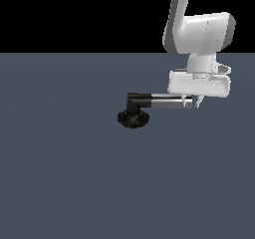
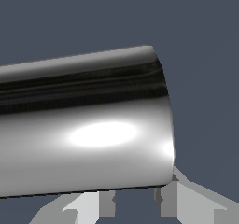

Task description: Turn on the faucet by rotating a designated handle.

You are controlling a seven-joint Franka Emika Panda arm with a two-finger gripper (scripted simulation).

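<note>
- Faucet (image 1: 133,114) stands on the flat grey-blue floor (image 1: 60,183), roughly mid-surface and somewhat nearer its far edge. Black ridged round base (image 1: 133,118), black elbow (image 1: 138,100) above it.
- Handle (image 1: 171,102): grey metallic bar, lying level, running from the elbow toward the exterior view's right. Its free end sits under the white robot arm (image 1: 199,29).
- Gripper (image 1: 195,101) is at the handle's free end, hand body directly above the bar; fingertips reach down to bar level.
- Wrist view: handle (image 2: 84,125) fills the frame, very close; pale fingers (image 2: 88,206) show below its long lower edge, with a gap between them. Fingers apart, not clamped on the bar; contact cannot be told.
</note>
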